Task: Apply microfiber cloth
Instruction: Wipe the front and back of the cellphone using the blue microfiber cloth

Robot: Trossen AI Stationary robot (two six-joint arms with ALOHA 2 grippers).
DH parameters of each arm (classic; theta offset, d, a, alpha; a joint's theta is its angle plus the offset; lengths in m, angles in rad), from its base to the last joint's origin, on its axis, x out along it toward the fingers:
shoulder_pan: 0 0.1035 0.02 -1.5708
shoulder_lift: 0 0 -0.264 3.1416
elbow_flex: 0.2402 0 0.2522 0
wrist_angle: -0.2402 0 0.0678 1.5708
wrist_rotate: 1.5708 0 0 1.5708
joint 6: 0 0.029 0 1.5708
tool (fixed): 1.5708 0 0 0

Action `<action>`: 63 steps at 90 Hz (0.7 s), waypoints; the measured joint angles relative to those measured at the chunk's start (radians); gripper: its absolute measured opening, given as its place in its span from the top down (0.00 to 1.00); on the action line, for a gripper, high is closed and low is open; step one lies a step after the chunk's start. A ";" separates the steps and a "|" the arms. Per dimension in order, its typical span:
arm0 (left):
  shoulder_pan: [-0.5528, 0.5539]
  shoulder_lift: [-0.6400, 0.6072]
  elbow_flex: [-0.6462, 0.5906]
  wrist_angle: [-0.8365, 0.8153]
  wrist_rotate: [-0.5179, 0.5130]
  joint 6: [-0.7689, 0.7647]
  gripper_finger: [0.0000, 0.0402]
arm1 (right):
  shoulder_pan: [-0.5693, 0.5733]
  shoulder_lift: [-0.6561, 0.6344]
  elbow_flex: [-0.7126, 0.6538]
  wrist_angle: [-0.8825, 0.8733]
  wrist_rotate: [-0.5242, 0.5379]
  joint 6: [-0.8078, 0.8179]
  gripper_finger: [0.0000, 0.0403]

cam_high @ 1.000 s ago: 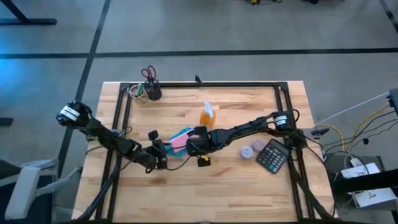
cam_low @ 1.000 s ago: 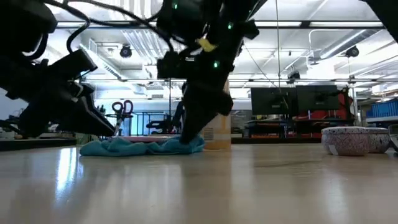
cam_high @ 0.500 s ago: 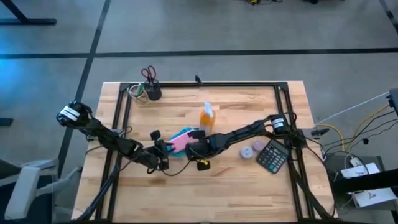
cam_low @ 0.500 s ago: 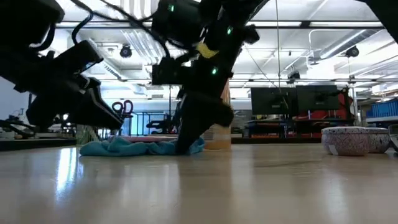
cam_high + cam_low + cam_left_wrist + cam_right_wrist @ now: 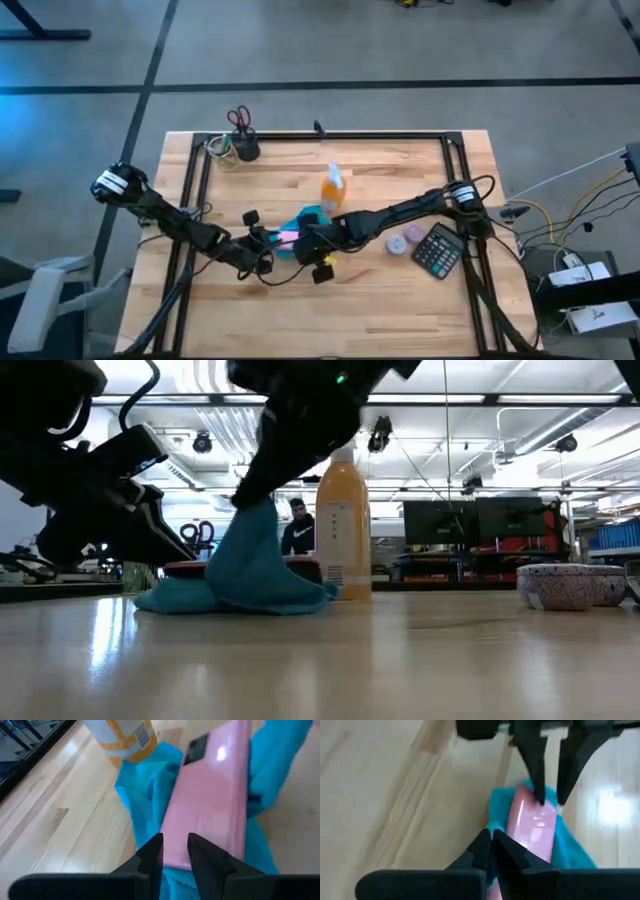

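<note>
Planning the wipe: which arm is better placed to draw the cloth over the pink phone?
Right. Its claw is shut on the microfiber cloth, one edge lifted. The left claw is open at the pink phone.

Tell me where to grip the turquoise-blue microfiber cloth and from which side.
Pinch the turquoise-blue microfiber cloth at a loose edge fold beside the orange plastic spray bottle, coming from above. The glossy pink rectangular phone lies on its middle, so only edges should lift freely. The right end effector is shut on such a fold, raised into a peak.
</note>
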 joint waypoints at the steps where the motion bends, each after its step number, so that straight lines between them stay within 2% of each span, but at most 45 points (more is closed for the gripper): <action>1: 0.000 0.000 0.000 0.000 0.000 -0.001 0.81 | -0.003 0.005 0.000 0.007 0.006 0.003 1.00; 16: 0.000 0.008 0.000 -0.001 0.016 -0.001 0.81 | -0.054 0.080 0.000 0.137 0.063 0.014 1.00; 34: -0.005 0.004 0.000 -0.039 0.038 -0.031 0.81 | -0.108 0.169 0.001 0.178 0.077 0.039 1.00; 49: -0.008 -0.034 0.059 -0.080 0.221 -0.084 0.81 | -0.114 0.194 0.005 0.170 0.127 0.045 1.00; 63: -0.013 -0.038 0.107 -0.186 0.219 -0.083 0.81 | -0.083 0.173 0.004 0.080 0.247 0.020 1.00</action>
